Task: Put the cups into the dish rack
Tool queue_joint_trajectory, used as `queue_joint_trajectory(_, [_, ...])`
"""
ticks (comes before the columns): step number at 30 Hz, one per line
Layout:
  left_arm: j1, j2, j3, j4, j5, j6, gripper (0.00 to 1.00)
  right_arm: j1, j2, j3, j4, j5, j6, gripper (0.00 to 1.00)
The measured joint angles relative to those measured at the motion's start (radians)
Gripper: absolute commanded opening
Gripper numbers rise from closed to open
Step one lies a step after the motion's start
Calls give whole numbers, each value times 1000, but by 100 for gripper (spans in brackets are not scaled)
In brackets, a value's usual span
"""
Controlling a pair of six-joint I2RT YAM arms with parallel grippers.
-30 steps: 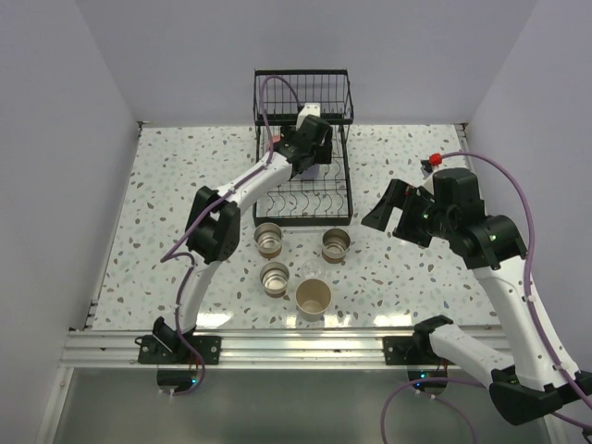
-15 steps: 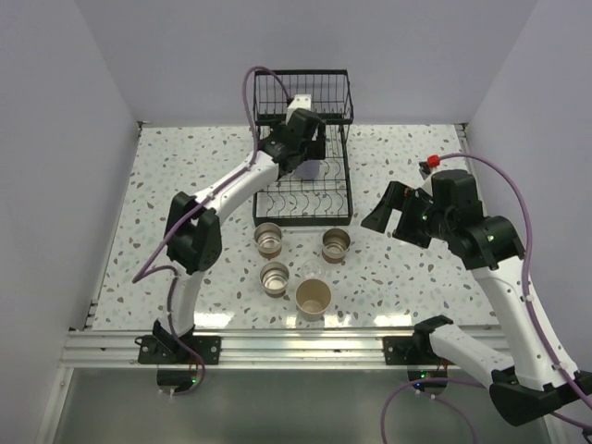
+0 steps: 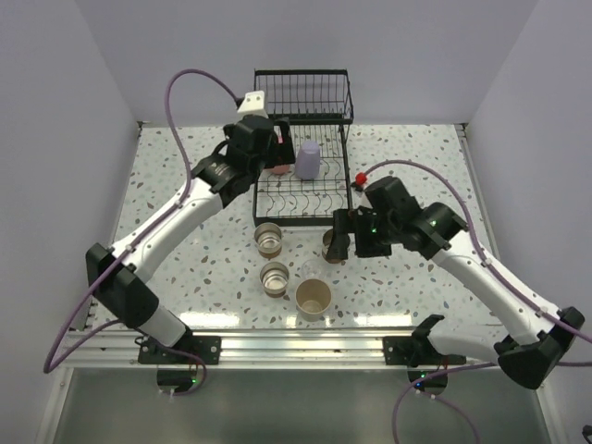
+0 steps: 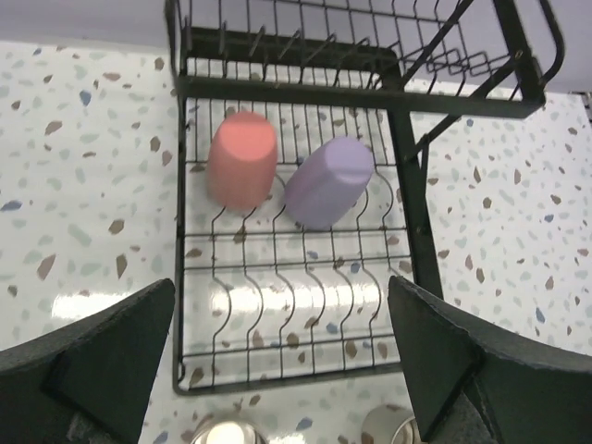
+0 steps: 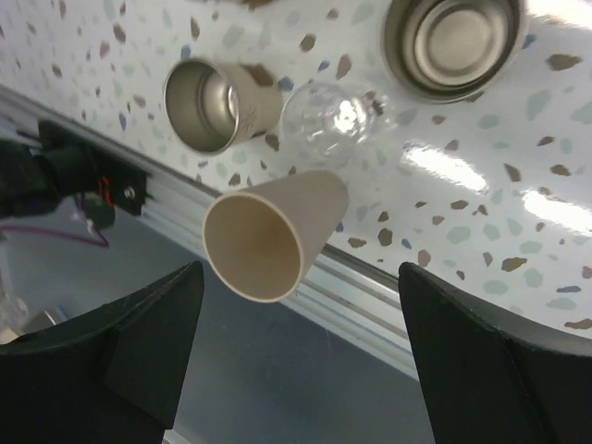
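Right tool (image 5: 301, 277): spread wide, nothing held | beige conical tumbler (image 5: 277, 231): stood upright on speckled surface (image 5: 481, 185), centred ahead of tool, mouth up | left arm (image 3: 185, 208) judged farther, over black wire dish rack (image 3: 302, 222)

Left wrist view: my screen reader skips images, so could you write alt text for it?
A pink cup and a lavender cup sit side by side on a black dish rack, seen from above. The open left gripper frames the bottom corners.
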Motion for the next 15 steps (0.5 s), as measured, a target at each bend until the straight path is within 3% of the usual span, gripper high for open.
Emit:
queue_joint_trajectory(7, [0,-267,-306,-26,3,-61,100,282,122,2,0,77,16,86])
queue_joint_trajectory(15, [0,-439,-478,-84,7,-130,100,437,156,-19,4,140,70,80])
